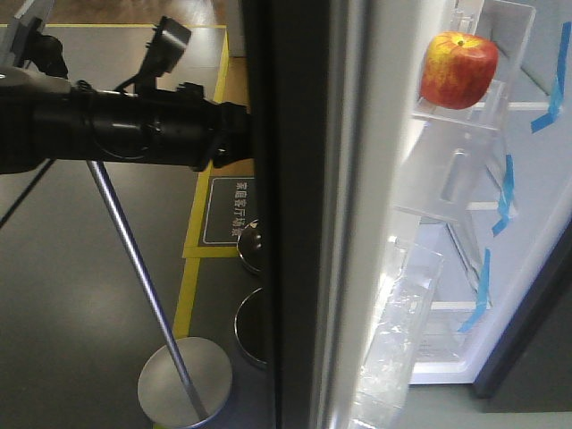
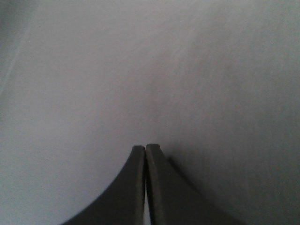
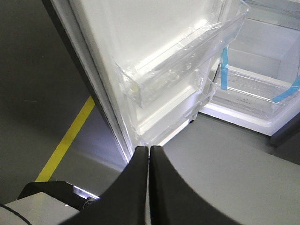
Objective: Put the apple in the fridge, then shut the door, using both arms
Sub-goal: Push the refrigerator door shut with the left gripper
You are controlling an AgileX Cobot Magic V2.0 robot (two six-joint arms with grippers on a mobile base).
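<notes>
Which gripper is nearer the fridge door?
Left. The left gripper is close up against the grey outer face of the door; the right gripper sits back from its edge, facing the clear bins.

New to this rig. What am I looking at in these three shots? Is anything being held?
It is a two-armed robot at an open fridge. The front view looks out from its body: a black arm reaches toward the dark outer face of the door, and the apple sits on a clear plastic ledge inside, held by nothing. The other two views come from cameras on the wrists. The left pincer is shut and empty, close to a plain grey surface. The right pincer is also shut and empty, pointing at the door's white inner side and its clear bins.
</notes>
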